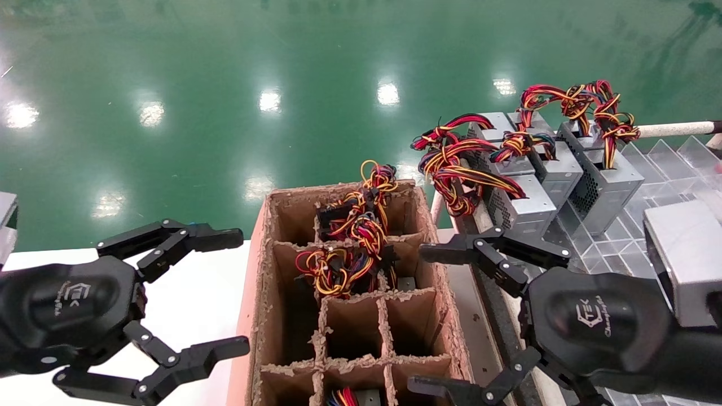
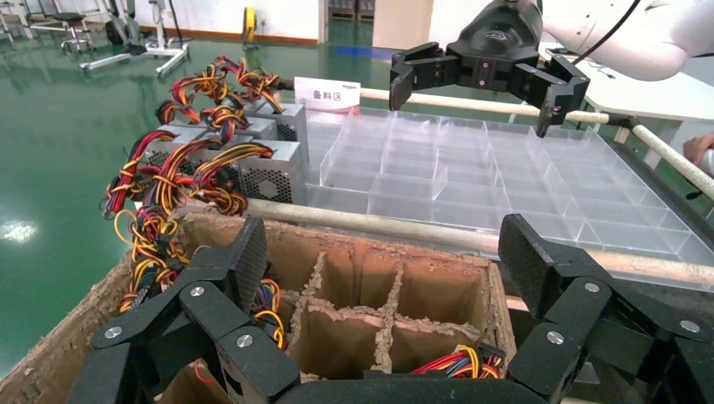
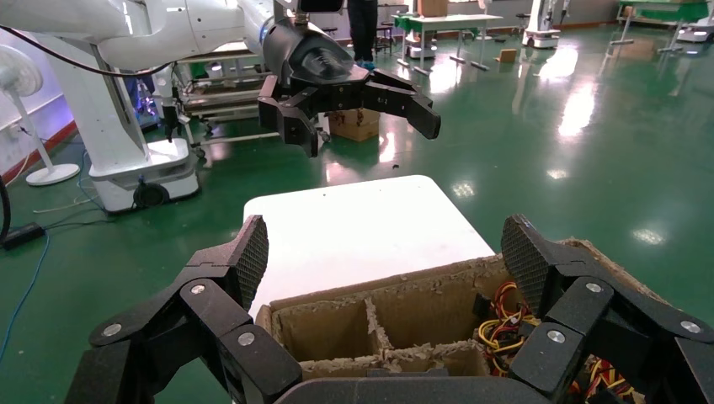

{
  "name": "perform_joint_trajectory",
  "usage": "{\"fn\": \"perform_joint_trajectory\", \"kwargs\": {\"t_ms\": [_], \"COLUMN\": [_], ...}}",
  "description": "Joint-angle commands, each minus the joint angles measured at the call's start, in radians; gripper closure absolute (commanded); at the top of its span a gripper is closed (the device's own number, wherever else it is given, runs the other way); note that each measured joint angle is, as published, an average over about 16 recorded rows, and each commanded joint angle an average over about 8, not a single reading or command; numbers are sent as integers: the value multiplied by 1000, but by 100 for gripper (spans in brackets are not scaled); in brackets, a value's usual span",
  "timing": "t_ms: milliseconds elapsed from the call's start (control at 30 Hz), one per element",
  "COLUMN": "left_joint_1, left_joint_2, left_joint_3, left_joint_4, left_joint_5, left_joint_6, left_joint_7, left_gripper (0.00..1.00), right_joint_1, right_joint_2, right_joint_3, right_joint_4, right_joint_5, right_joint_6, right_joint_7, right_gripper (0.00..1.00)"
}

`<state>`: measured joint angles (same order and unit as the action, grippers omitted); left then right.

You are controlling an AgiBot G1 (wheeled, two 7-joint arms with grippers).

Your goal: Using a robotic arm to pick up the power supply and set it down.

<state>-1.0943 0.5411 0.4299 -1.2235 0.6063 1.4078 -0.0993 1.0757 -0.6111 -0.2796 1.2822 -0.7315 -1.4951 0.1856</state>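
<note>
Between the white tabletop and the clear plastic divider tray stands a brown cardboard box with ragged-edged compartments; its far cells are stuffed with wire bundles, while the near middle cells are open. On either side of the box, the black left gripper and black right gripper hover at rim height, jaws spread wide and holding nothing. Well beyond the right gripper, the grey metal power supply with looped red, yellow and black wires stands among similar grey boxes at the tray's far corner.
</note>
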Motion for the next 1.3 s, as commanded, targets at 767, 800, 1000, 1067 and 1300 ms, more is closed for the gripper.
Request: {"fn": "perform_joint_trajectory", "kwargs": {"t_ms": [767, 800, 1000, 1067, 1300], "left_joint_1": [0, 0, 0, 0, 0], "left_joint_2": [0, 0, 0, 0, 0], "left_joint_3": [0, 0, 0, 0, 0], "left_joint_4": [0, 0, 0, 0, 0], "left_joint_5": [0, 0, 0, 0, 0], "left_joint_6": [0, 0, 0, 0, 0], "left_joint_7": [0, 0, 0, 0, 0], "left_gripper": [76, 88, 100, 100, 100], "right_joint_1": [0, 0, 12, 25, 139], "right_joint_2": [0, 0, -10, -18, -89], "right_joint_3": [0, 0, -13, -24, -74], "right_joint_4": [0, 0, -5, -10, -54], "right_joint_5": [0, -1, -31, -57, -189], "right_joint_6": [0, 0, -2, -7, -41], "right_joint_7": [0, 0, -13, -25, -128], "right_gripper": [0, 0, 0, 0, 0]}}
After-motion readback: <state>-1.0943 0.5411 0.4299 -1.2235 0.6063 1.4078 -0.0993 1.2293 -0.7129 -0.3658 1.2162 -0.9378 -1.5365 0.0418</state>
